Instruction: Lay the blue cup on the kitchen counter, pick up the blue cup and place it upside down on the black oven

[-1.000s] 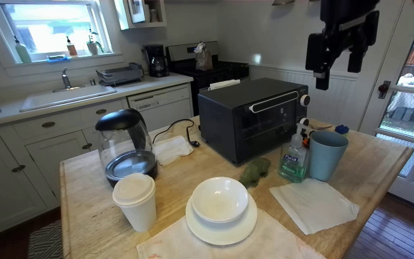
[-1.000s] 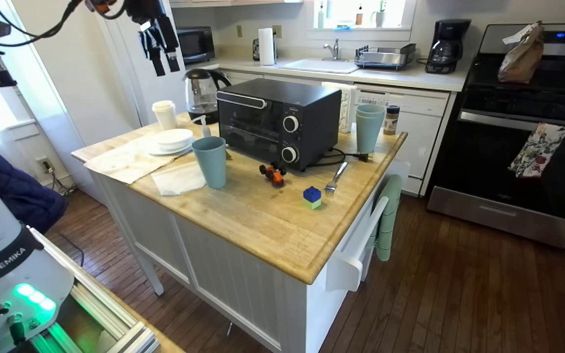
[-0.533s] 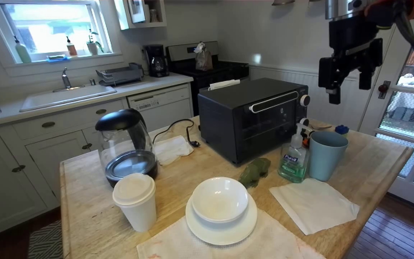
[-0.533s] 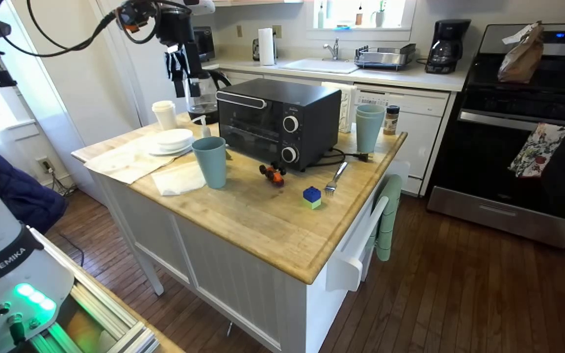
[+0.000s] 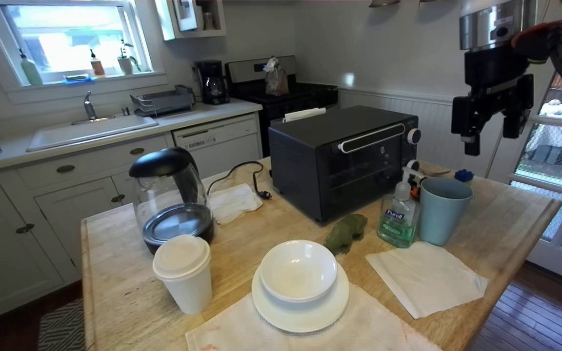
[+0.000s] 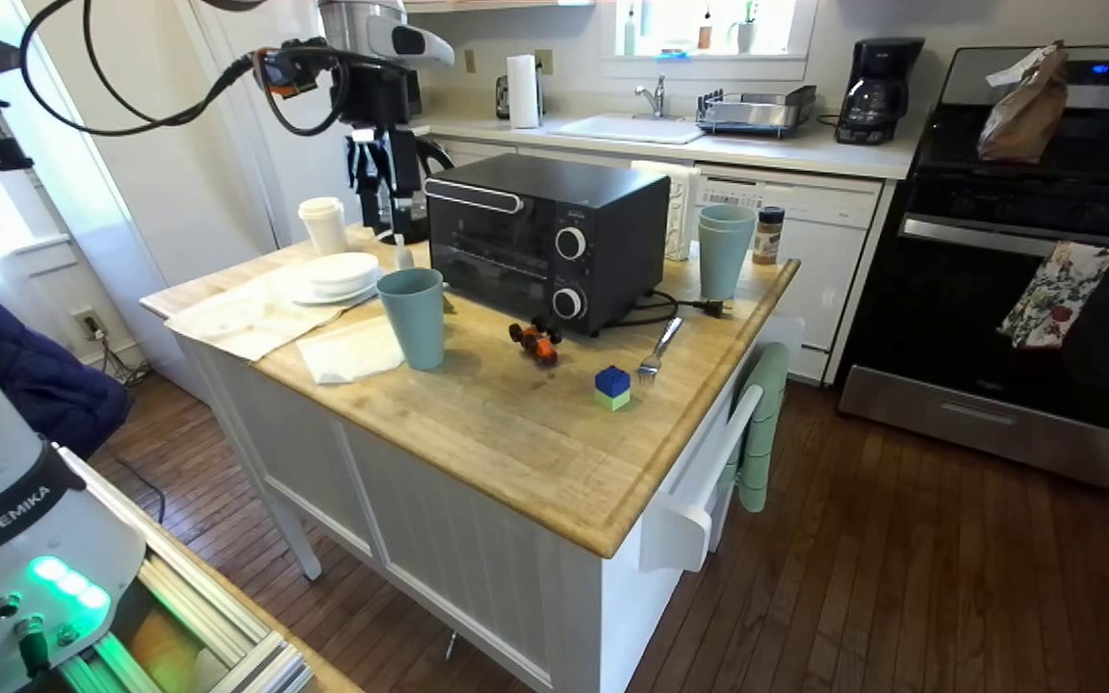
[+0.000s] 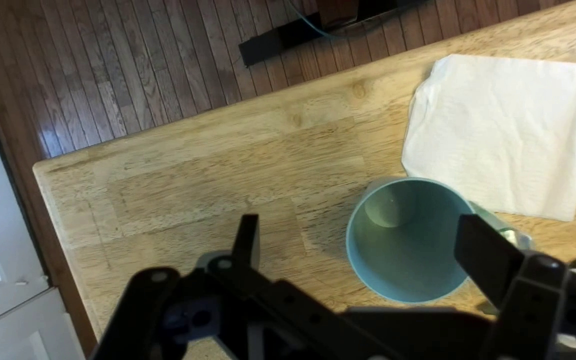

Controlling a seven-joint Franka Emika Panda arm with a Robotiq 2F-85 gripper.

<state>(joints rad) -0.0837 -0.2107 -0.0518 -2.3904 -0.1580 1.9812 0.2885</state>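
Note:
The blue cup (image 5: 443, 214) stands upright, mouth up, on the wooden kitchen counter (image 6: 497, 433), close to the soap bottle; it also shows in an exterior view (image 6: 417, 327). My gripper (image 5: 493, 141) is open and empty, in the air above the cup; it also shows in an exterior view (image 6: 386, 219). In the wrist view the cup's open mouth (image 7: 410, 250) lies between the fingertips (image 7: 358, 225), nearer the right-hand finger, which overlaps its rim. The left-hand finger is over bare wood. The black oven (image 5: 344, 124) stands on the counter, its top bare in both exterior views.
A Purell bottle (image 5: 398, 219) stands against the cup's side, with a napkin (image 5: 430, 278) in front. A green toy (image 5: 347, 233), bowl (image 5: 299, 270), white cup (image 5: 183, 278) and kettle (image 5: 173, 195) share the counter. Stacked blue cups (image 6: 724, 255), a toy car (image 6: 537, 342), block (image 6: 612, 387) and fork (image 6: 658, 354) lie beyond.
My gripper has come down towards the counter, shifting right in both exterior views. It stays open. The cup, oven and other objects have not moved.

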